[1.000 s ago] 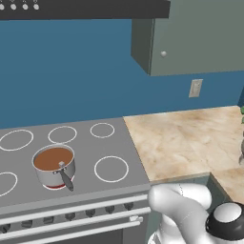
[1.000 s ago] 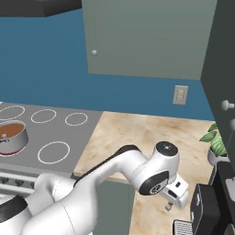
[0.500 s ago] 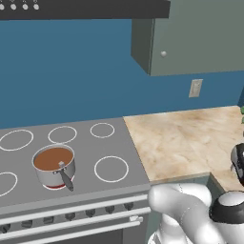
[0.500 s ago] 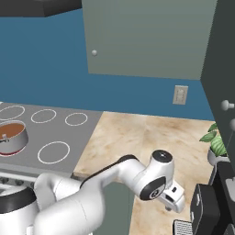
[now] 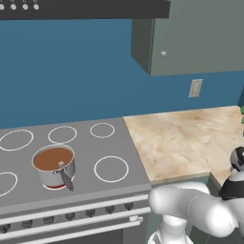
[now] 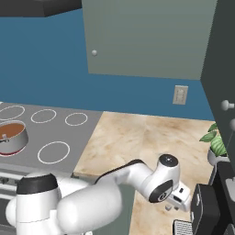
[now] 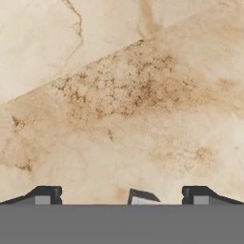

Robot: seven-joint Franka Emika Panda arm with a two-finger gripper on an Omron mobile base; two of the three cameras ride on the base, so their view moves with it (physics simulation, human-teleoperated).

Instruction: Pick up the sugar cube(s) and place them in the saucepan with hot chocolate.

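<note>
The saucepan with hot chocolate (image 5: 54, 166) stands on the stove's front middle burner, shiny steel with brown liquid, its dark handle pointing to the front; it also sits at the left edge of the right base view as the saucepan (image 6: 11, 136). My gripper (image 6: 172, 206) hangs far to the right, low over the marble counter (image 6: 137, 137) near its front edge. In the hand view the gripper (image 7: 121, 196) is open, and a small pale sugar cube (image 7: 141, 197) peeks up between the two dark fingertips (image 7: 45, 195), close to the counter.
White burner rings (image 5: 111, 168) mark the grey stove top. A dark appliance (image 6: 209, 211) and a potted plant (image 6: 215, 143) stand just right of the gripper. A wall cabinet (image 6: 147, 36) hangs above, and a socket (image 6: 180, 94) is on the blue wall.
The arm has stretched further right and sunk lower over the counter. The jaws have stayed open. The saucepan has not moved.
</note>
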